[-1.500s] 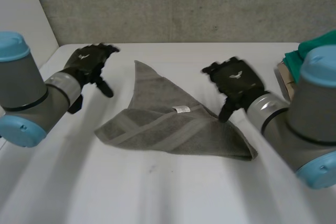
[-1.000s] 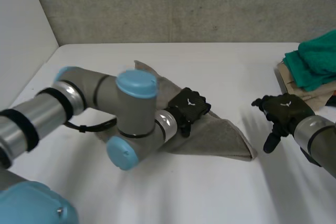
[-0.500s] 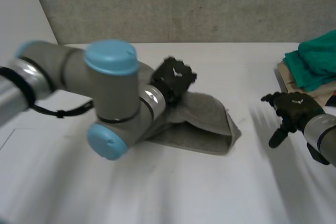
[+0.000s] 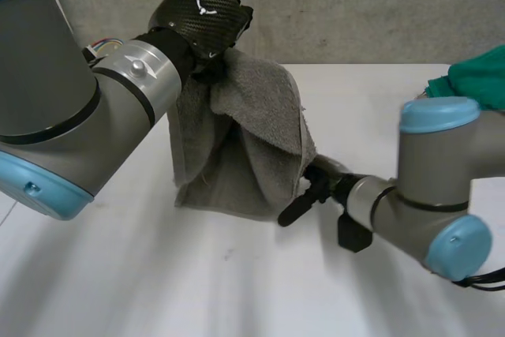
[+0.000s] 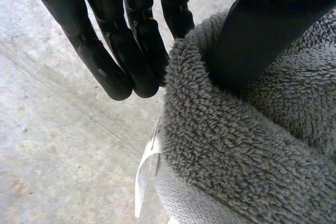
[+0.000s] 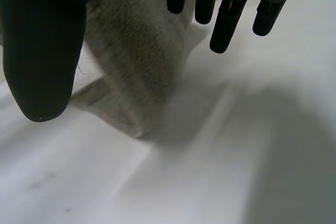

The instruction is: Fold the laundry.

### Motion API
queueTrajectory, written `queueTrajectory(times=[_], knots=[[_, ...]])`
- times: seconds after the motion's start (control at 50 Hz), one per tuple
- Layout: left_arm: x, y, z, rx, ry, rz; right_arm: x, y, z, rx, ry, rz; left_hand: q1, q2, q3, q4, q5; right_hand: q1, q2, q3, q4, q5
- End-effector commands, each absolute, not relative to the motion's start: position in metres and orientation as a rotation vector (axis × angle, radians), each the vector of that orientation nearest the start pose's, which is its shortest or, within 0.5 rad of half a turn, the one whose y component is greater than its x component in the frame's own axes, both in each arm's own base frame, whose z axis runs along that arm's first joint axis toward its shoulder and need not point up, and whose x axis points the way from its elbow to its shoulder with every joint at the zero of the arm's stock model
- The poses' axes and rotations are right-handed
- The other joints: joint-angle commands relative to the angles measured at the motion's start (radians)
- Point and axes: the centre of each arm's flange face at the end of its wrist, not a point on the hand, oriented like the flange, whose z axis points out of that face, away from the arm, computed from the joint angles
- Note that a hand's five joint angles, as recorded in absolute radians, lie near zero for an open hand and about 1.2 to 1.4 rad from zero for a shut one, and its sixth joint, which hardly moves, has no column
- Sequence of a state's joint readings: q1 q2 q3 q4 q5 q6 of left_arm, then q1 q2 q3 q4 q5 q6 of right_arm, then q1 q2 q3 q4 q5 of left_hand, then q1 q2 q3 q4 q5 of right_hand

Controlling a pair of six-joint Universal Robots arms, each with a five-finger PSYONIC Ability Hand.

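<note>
- Towel: grey terry, one piece. It is lifted by a bunch at its top and hangs in loose folds between the two arms, with its lower edge on the table. A white tag dangles just below the gathered part.
- Left hand: raised above the table and clamped on the towel's top bunch. The thumb presses into the pile, and the fingers lie against the other side.
- Right hand: low, at the towel's lower edge on its own side. The fingers are straight and spread, and the thumb stands apart from them. Cloth lies in the gap, but nothing is gripped.
- Green cloth: at the table's right side, well apart from the towel.
- Handling, judged: light, soft and limp. The thick pile should grip well, so a slip is unlikely, but the towel holds no shape and sags from any single hold.
- Hold, judged: the right hand should pinch a free lower corner or hem, one layer only. Both hands can then spread the towel flat for folding.
</note>
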State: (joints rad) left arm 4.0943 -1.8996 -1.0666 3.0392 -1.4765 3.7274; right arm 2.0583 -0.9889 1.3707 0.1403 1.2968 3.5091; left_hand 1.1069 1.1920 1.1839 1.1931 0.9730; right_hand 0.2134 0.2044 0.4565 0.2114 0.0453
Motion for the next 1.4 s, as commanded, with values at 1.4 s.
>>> queueTrajectory(times=[1.4], knots=[[-0.315,-0.275,0.201,1.707,2.282,-1.495,0.251,-0.278,0.173,-1.394,2.306,-1.554,-0.377,-0.462,-0.454,-0.463,-0.417,0.008,0.017,-0.235,0.01,0.002]])
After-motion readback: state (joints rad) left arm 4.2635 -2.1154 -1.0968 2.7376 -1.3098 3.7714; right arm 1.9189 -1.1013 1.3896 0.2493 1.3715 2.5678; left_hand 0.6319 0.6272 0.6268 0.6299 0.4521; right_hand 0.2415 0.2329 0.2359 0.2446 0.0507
